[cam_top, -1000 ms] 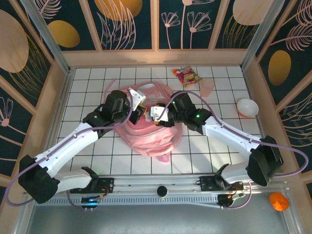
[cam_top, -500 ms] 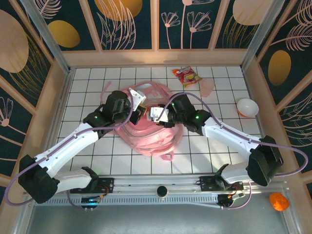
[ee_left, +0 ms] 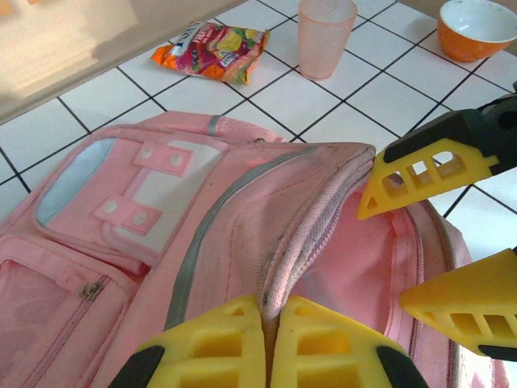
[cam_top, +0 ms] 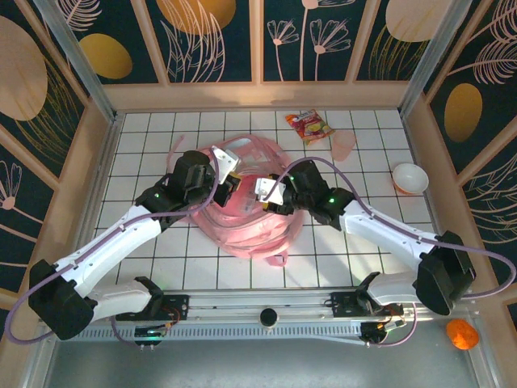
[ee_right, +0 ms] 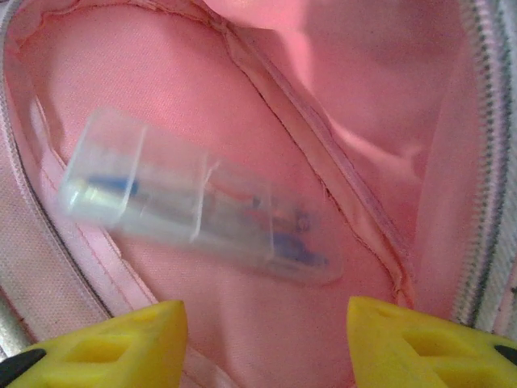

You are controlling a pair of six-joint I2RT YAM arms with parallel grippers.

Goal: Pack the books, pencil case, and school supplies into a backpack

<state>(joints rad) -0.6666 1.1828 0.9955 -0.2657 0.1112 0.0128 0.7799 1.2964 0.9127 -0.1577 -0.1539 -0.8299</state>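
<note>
Firmly closed, the left fingers (ee_left: 242, 323) pinch the zipper rim (ee_left: 317, 217) of the large soft pink backpack (cam_top: 246, 230), which lies on the white tiled surface (cam_top: 145, 145). The right fingers (ee_right: 121, 339) stand apart, gripping nothing, just above the open compartment (ee_right: 355, 97). Inside lies the pale translucent oblong pencil case (ee_right: 194, 206), its long axis slanting from upper left to lower right in the right wrist view.

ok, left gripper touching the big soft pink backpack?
Touching. Left wrist view: the left gripper pinches the backpack by its zipper rim, jaws shut on the fabric.
</note>
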